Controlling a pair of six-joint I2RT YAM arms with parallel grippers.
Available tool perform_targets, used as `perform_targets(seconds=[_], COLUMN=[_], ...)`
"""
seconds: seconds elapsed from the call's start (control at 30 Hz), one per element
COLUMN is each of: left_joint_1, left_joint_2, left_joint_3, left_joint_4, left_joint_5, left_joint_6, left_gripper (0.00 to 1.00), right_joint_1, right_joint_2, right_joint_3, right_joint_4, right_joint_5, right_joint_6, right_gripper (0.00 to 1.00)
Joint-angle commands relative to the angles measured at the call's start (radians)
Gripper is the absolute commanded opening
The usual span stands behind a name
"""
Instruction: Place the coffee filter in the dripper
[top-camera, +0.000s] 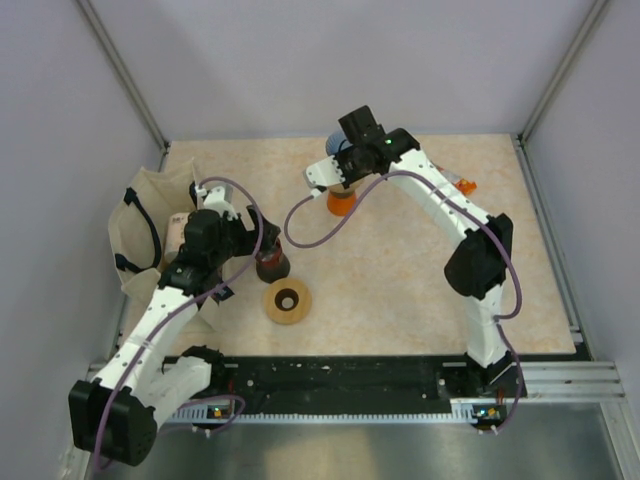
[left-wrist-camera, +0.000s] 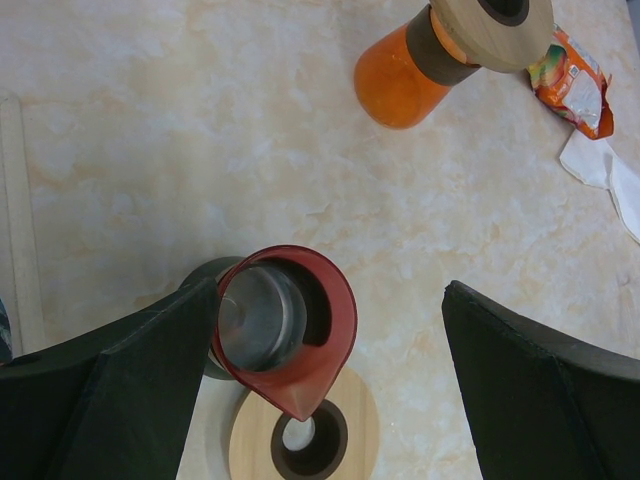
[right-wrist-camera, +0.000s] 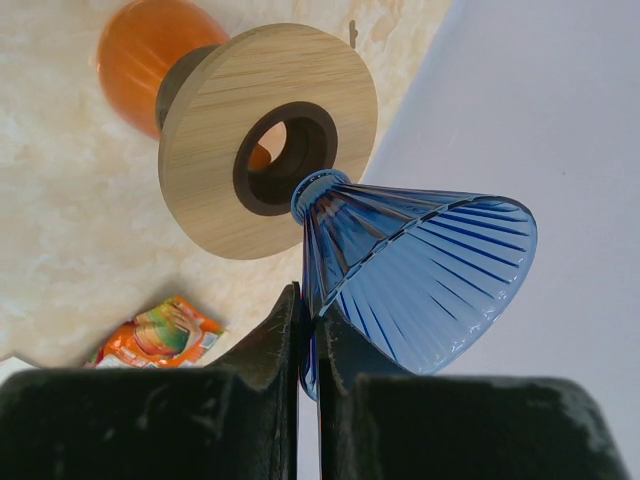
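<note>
**Filter in hand, not yet placed**

The right gripper (right-wrist-camera: 308, 300) is pressed together on the wall of the blue filter (right-wrist-camera: 420, 270), whose tip hangs just beside the hole of the wood ring (right-wrist-camera: 215, 150) on the orange carafe (right-wrist-camera: 140, 55). The left gripper (left-wrist-camera: 328, 300) is spread wide around a red cup (left-wrist-camera: 335, 335), holding nothing. White paper lies on the worktop (left-wrist-camera: 200, 120), well apart. Seating the filter and letting it go both remain.
</note>
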Motion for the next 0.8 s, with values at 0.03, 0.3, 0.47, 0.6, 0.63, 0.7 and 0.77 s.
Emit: perform_targets(seconds=[0.03, 0.3, 0.47, 0.6, 0.63, 0.7, 0.77], left_joint_1=[-0.003, -0.003, -0.003, -0.003, -0.003, -0.003, -0.003], left_joint_2=[0.004, 0.010, 0.015, 0.025, 0.025, 0.028, 0.030], left_joint_3=[0.038, 0.041, 0.044, 0.053, 0.055, 0.058, 0.056], left_joint_4=[0.035, 0.032, 0.027, 0.026, 0.027, 0.026, 0.024], left_joint_5=[-0.016, -0.024, -0.033, -0.033, -0.034, -0.033, -0.033], left_joint_6=[0.015, 0.019, 0.022, 0.024, 0.024, 0.024, 0.025], left_gripper=[0.99, 0.99, 0.99, 0.99, 0.99, 0.99, 0.99], right_joint_1=[-0.012, -0.017, -0.015, -0.015, -0.015, -0.015, -0.017], right_joint_2=[0.023, 0.072, 0.085, 0.089, 0.097, 0.106, 0.114], right_joint_3=[0.047, 0.042, 0.018, 0.010, 0.018, 0.028, 0.025], right_joint_4=[0.014, 0.028, 0.027, -0.018, -0.039, -0.076, -0.079], right_joint_5=[-0.067, -0.035, -0.020, -0.040, -0.056, -0.079, -0.084], right_joint_6=[-0.009, -0.004, -0.020, -0.032, -0.034, -0.038, -0.038], right_gripper=[0.00, 0.00, 0.00, 0.00, 0.00, 0.00, 0.00])
